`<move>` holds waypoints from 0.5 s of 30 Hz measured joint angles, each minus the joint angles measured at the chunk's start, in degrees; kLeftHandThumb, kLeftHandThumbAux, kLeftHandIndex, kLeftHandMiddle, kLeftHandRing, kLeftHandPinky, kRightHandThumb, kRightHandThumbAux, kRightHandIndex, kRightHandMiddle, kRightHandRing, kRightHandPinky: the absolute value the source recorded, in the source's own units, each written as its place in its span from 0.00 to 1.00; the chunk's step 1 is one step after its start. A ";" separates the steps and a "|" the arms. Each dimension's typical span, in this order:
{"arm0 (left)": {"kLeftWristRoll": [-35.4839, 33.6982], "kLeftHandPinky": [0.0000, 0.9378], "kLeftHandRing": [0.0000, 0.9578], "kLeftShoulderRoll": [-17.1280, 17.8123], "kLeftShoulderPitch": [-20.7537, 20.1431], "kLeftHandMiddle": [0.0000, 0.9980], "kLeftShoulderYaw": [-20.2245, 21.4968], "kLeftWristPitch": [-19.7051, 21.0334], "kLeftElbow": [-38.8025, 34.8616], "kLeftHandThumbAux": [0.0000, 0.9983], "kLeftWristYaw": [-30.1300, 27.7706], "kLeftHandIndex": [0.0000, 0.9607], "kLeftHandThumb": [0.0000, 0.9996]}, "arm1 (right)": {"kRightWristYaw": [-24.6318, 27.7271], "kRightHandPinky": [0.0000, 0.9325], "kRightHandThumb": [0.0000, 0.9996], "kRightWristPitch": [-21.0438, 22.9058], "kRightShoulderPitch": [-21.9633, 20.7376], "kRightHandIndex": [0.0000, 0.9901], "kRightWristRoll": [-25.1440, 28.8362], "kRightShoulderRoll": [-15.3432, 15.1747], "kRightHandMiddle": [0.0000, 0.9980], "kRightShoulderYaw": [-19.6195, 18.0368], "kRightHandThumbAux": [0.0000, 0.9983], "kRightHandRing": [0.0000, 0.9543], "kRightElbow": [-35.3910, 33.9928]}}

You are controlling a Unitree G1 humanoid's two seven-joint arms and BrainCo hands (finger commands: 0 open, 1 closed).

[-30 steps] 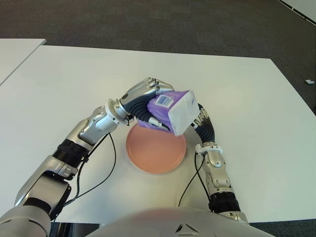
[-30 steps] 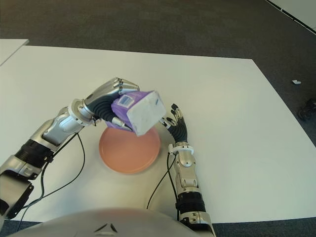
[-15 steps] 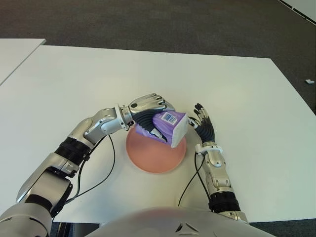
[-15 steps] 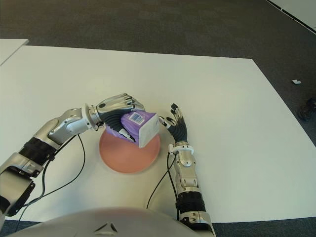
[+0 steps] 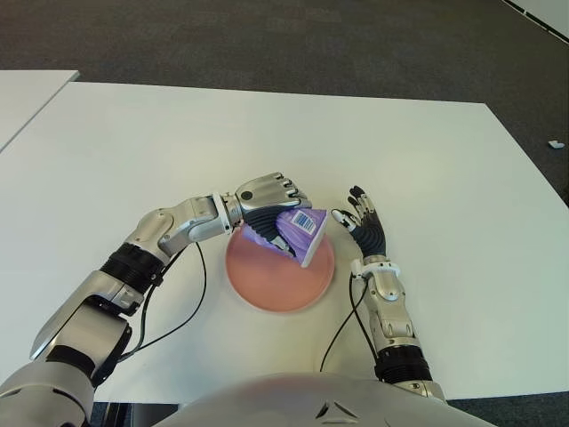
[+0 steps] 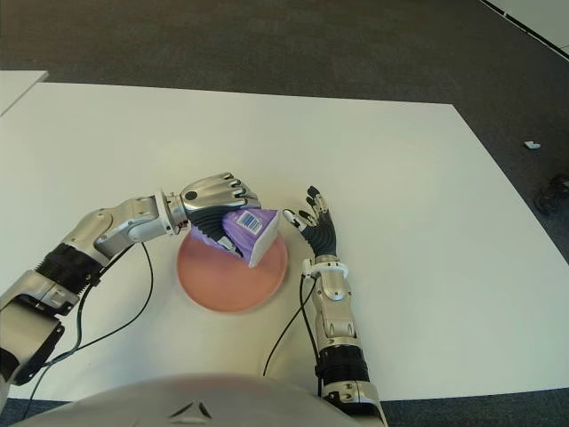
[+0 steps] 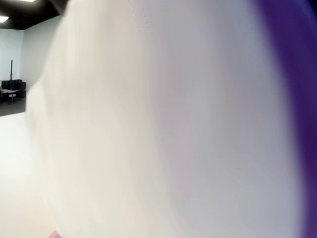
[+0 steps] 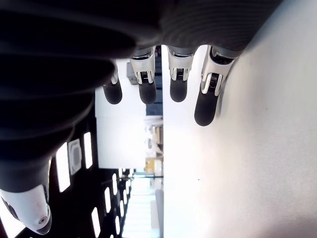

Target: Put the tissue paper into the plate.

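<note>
The tissue pack [image 5: 300, 233] shows a barcode label, its print unreadable. The left hand [image 5: 267, 203] grips it over the plate [image 5: 267, 285]. The right hand [image 5: 363, 224], fingers spread and empty, is just right of the plate.

The plate [image 5: 271, 286] lies on the table [image 5: 133, 151], toward its near edge and about midway between its side edges. The left hand [image 5: 267, 197] holds the tissue pack [image 5: 300, 233] tilted over the plate's far right part. The right hand [image 5: 363, 224] shows just right of the plate, fingers spread.
</note>
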 measured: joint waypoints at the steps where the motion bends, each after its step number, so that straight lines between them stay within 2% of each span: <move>1: 0.93 0.87 0.86 0.01 0.00 0.54 -0.07 0.06 0.13 0.67 0.98 0.41 0.85 | 0.00 0.04 0.02 0.00 0.02 0.00 0.00 -0.01 0.00 -0.01 0.65 0.00 -0.02; 15: 9.58 0.90 0.87 0.09 -0.09 0.54 -2.55 2.31 0.66 0.67 12.38 0.41 0.85 | 0.05 0.04 0.02 0.03 0.56 0.01 0.03 0.01 0.00 0.00 0.66 0.00 -0.37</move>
